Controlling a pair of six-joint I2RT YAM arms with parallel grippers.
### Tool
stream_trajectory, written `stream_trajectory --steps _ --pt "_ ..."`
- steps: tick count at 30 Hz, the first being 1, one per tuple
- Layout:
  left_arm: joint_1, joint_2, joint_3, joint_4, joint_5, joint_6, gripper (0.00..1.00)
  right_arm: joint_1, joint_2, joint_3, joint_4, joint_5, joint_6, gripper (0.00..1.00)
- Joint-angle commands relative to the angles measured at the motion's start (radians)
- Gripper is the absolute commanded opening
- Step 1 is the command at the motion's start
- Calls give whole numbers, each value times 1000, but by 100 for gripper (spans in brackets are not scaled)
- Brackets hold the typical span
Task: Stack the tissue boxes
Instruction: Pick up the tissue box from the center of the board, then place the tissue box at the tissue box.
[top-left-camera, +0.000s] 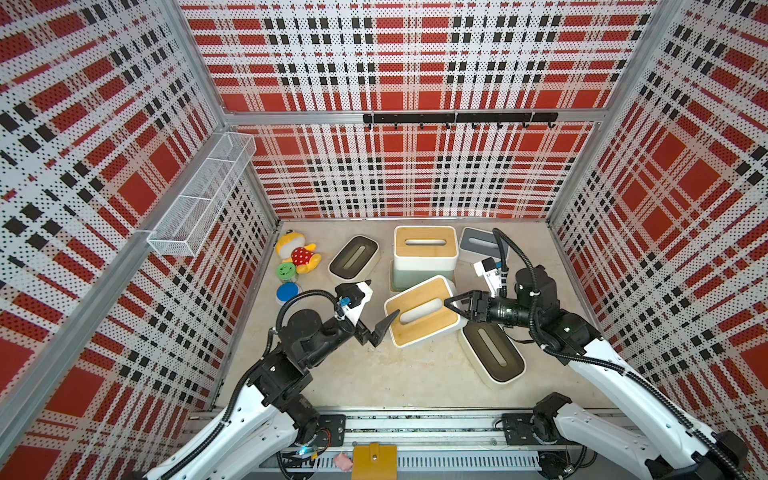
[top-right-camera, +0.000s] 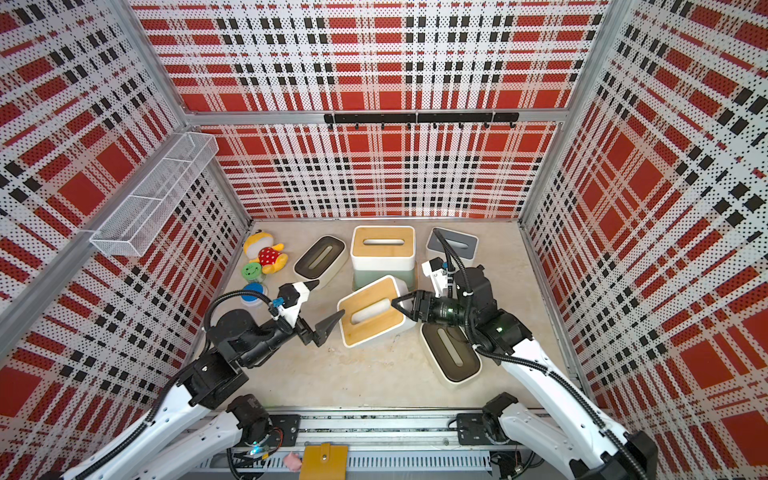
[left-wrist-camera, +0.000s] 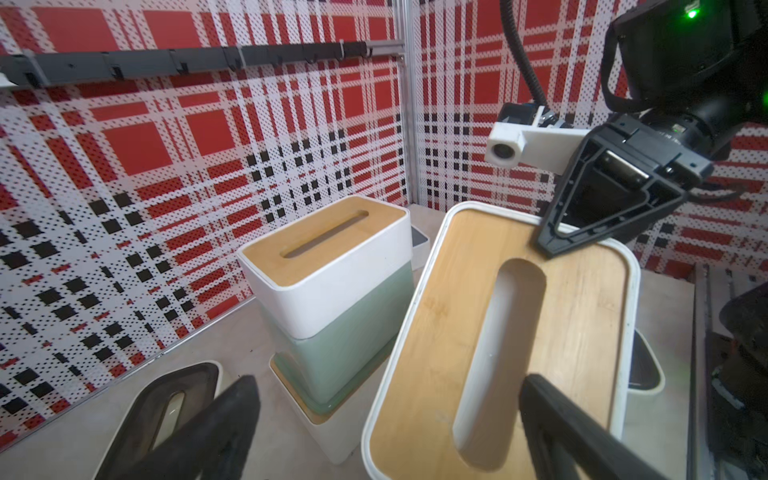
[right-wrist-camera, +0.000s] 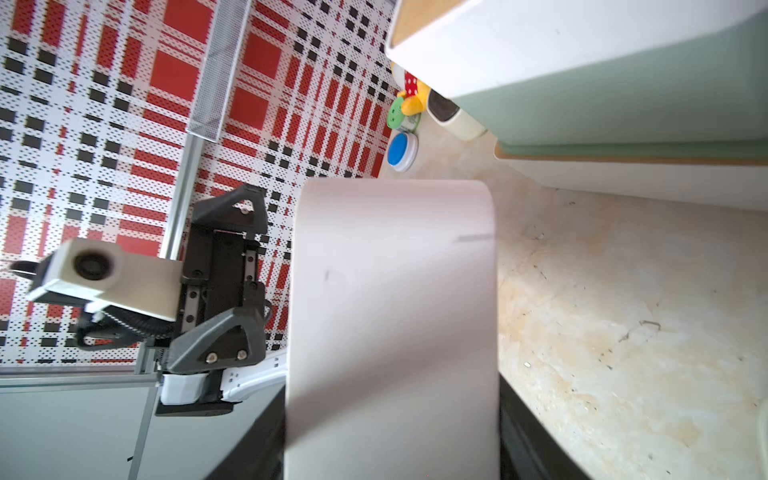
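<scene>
A tilted wood-lidded box (top-left-camera: 422, 311) hung canted just in front of the stack (top-right-camera: 382, 266); the right gripper (top-left-camera: 453, 307) was clamped on its end, one finger laid flat on the tan lid and the box's white wall filling the gap between the jaws; the left gripper (top-left-camera: 382, 328) stood with its jaws spread wide at the opposite end, holding nothing, and whether a finger brushed the box could not be told.

The box looked stiff and smooth-walled, probably light, since the slot showed only pale interior; pinched at one end alone it would likely sag or swivel, so a hold on both short ends, or across the white walls at mid-length, seemed safer; the lid might lift off, so the slot seemed a poor handle.

The stack itself was an upper wood-lidded box (top-left-camera: 424, 245) on a mint-green box (top-left-camera: 415, 277) on a bottom box (left-wrist-camera: 328, 436).

An olive-lidded box (top-left-camera: 353, 257) lay to the stack's left; a second olive-lidded box (top-left-camera: 492, 351) lay in front of the stack and to its right, partly under the tilted one; a grey-lidded box (top-left-camera: 478, 243) sat just right of the stack.

Further left of the stack sat a plush toy (top-left-camera: 297, 253), a green disc (top-left-camera: 286, 271) and a blue disc (top-left-camera: 286, 292) on the table (top-left-camera: 374, 374).
</scene>
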Motion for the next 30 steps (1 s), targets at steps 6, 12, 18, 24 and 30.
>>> stream_trajectory --steps 6,12,18,24,30 --pt "-9 -141 -50 51 -138 -75 99 5 66 271 122 64 60 41" --pt "-13 -188 -61 39 -141 -80 99 -1 176 429 157 121 79 41" --pt "-3 -129 -45 20 -101 -89 100 -93 285 492 268 71 179 40" --pt "-3 -120 -44 8 -110 -87 99 -197 336 467 354 11 289 40" --pt "-3 -93 -33 -4 -109 -96 99 -260 376 425 414 -44 364 40"
